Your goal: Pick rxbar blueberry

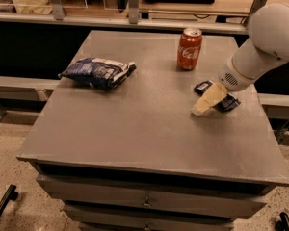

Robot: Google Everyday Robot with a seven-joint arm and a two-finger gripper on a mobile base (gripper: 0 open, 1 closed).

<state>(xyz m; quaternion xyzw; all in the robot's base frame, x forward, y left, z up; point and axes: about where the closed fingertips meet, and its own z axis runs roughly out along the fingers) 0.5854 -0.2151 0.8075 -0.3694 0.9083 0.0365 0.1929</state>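
Note:
The rxbar blueberry (203,86) is a small flat dark navy bar lying on the grey table (135,129) at the right, just in front of the cola can (189,48). My gripper (208,102), cream-coloured on a white arm (267,42), reaches in from the right. It is low over the bar and covers its middle. Only the bar's two dark ends show on either side of the gripper.
A puffy blue-and-white snack bag (97,72) lies at the table's left. The red cola can stands upright close behind the bar. A counter with metal rails (135,20) runs behind the table. Drawers sit under the tabletop.

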